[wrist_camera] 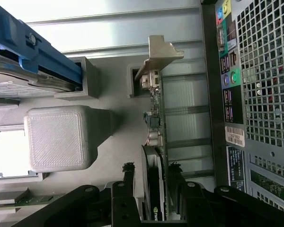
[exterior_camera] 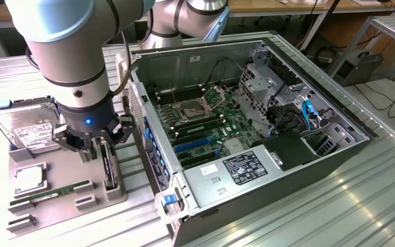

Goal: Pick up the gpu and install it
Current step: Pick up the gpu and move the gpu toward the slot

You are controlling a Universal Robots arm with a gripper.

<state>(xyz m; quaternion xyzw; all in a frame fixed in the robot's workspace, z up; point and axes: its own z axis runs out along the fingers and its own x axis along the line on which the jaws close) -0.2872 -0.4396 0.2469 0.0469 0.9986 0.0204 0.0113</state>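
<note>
In the exterior view, the gripper (exterior_camera: 96, 144) hangs low over the grey tray (exterior_camera: 115, 198) beside the open computer case (exterior_camera: 335, 139). The gpu (exterior_camera: 107, 165) stands on its long edge in a tray slot. Its near end sits out beyond the fingers, which straddle the card farther back. The hard drive (exterior_camera: 26, 128) lies off to one side of the fingers, well apart, and the memory stick (exterior_camera: 50, 191) lies farther along the tray.

In the wrist view, the gripper (wrist_camera: 151, 171) straddles the gpu (wrist_camera: 155, 142), one fingertip (wrist_camera: 128, 169) on the fan side and the other on the bare-board side. A strip of tray (wrist_camera: 109, 85) shows between the fan-side finger and the shroud, so the fingers are spread and not clamped. I cannot tell whether the board-side finger touches. The silver bracket (wrist_camera: 158, 52) sits at the far end of the card, its foot in a tray pocket. The case's rear panel (wrist_camera: 270, 71) lies outside the board-side finger.

The uneven gaps are the risk, as I judge it. If one finger meets the card first, it could push the card sideways in its slot, and the card could end up held crooked. The hold is also toward the bracket, so the long end away from it may sag or catch in its slot.
</note>
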